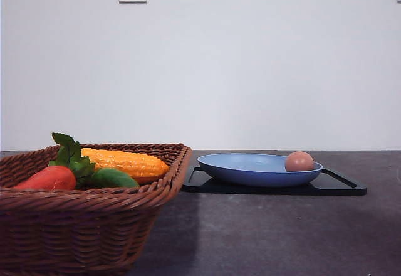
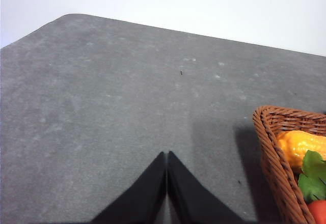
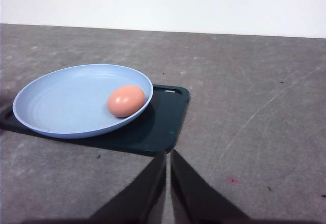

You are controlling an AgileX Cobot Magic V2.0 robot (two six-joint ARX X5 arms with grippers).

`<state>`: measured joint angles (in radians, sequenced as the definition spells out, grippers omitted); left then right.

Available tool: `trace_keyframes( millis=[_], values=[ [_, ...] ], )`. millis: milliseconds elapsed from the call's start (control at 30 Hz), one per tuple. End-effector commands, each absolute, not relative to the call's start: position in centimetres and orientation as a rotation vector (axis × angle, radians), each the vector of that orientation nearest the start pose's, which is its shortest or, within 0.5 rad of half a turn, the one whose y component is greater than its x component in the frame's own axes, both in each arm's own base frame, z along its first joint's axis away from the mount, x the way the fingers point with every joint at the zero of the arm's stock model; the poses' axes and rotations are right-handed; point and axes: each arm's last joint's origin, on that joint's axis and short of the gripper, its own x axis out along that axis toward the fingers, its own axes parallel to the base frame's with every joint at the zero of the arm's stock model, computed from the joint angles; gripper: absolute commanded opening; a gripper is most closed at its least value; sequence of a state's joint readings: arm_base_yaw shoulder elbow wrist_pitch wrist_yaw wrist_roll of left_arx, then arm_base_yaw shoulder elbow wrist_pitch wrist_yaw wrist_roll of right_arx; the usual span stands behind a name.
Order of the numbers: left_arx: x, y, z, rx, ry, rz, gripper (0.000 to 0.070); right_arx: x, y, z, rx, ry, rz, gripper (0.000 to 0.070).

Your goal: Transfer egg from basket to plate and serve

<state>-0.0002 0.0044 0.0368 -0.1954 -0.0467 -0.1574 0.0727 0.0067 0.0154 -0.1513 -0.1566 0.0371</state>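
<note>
Grey, faintly speckled worktop [image 1: 263, 238] runs back to a plain white wall. Nearest stands the woven wicker basket [image 1: 75, 232] with braided rim, holding corn [image 1: 128, 162], a red vegetable [image 1: 50, 177] and a green one. Farther back, the matte pinkish-brown egg [image 3: 126, 101] lies in the shallow blue plate [image 3: 61, 104] on a flat black tray [image 3: 158, 127]. Left gripper [image 2: 167, 158] and right gripper [image 3: 168, 155] are both clenched, empty.
</note>
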Motion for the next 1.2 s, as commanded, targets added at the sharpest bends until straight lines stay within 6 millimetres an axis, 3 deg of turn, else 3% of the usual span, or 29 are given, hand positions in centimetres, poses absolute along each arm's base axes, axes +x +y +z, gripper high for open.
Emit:
trace_keyframes(
  millis=[0, 1167],
  values=[
    [9.5, 0.15, 14.86, -0.158, 0.192, 0.062, 0.0, 9.55, 1.16, 15.29, 0.058, 0.141, 0.227, 0.0],
    [9.5, 0.15, 14.86, -0.158, 0.192, 0.062, 0.0, 9.55, 1.16, 15.29, 0.058, 0.141, 0.227, 0.0]
  ],
)
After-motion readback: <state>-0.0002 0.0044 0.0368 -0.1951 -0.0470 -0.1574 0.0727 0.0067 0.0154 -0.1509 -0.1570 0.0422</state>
